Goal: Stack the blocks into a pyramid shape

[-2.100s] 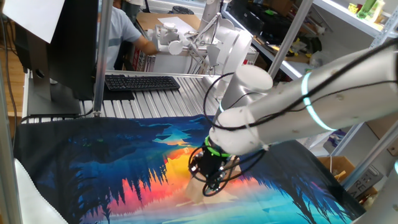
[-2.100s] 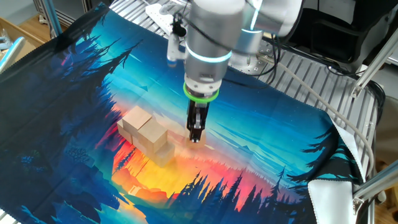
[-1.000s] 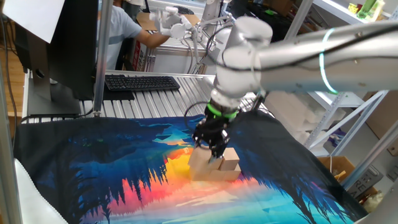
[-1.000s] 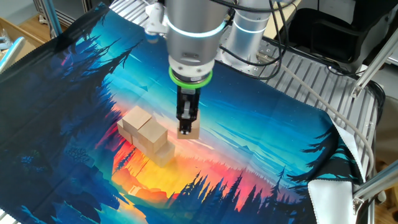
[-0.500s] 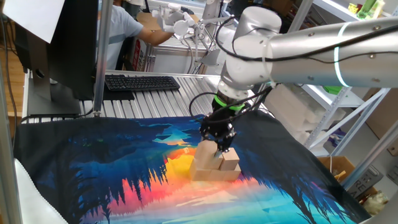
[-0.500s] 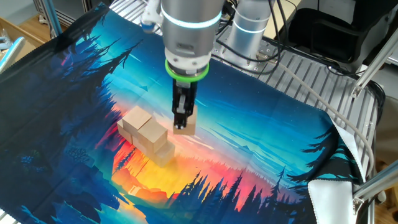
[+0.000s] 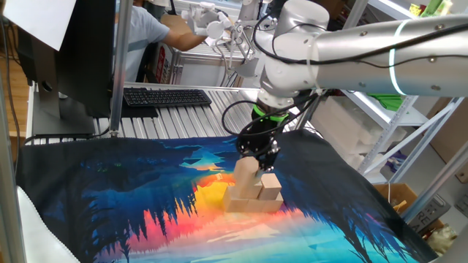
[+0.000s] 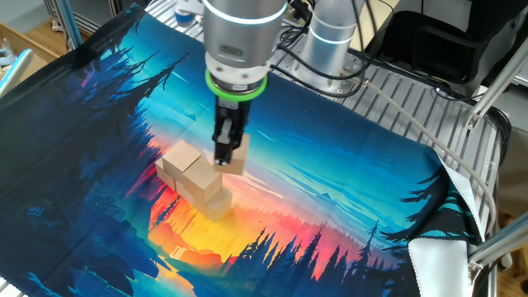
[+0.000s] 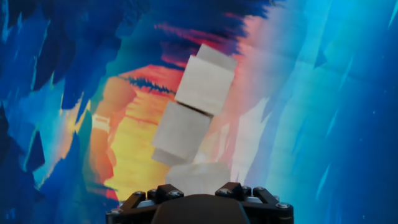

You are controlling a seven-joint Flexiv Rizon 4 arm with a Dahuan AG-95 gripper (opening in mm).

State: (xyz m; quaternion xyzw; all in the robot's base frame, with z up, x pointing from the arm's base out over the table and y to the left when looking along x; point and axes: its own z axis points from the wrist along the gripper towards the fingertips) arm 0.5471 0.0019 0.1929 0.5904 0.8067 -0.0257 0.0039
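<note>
Above the sunset-coloured part of the printed cloth [image 8: 346, 165] that covers the worktop, the gripper [image 8: 227, 157] points straight down with its fingers pinching one wooden block [image 8: 237, 154], clear of the cloth and higher than the stacked blocks [image 8: 191, 177]. In the other fixed view the carried block [image 7: 247, 169] may be touching the pile's top or hanging clear of it; I cannot tell which. The hand view shows two pale cubes [image 9: 194, 109] of the pile in a slanted line below, and the held cube [image 9: 198, 179] as a blur right at the fingers.

My judgement is that the main risk is a collision. If the arm travels sideways after coming down lower, the held block's lower edge could clip a top cube and shove the light, loose pile out of line or topple it. A second risk is placement: the pile sits at an angle to the fingers, so a block released without matching that angle may land across a seam with too little support and tip off. Letting go before the block rests flat could make it bounce, and the cloth may slide or wrinkle under a push.
</note>
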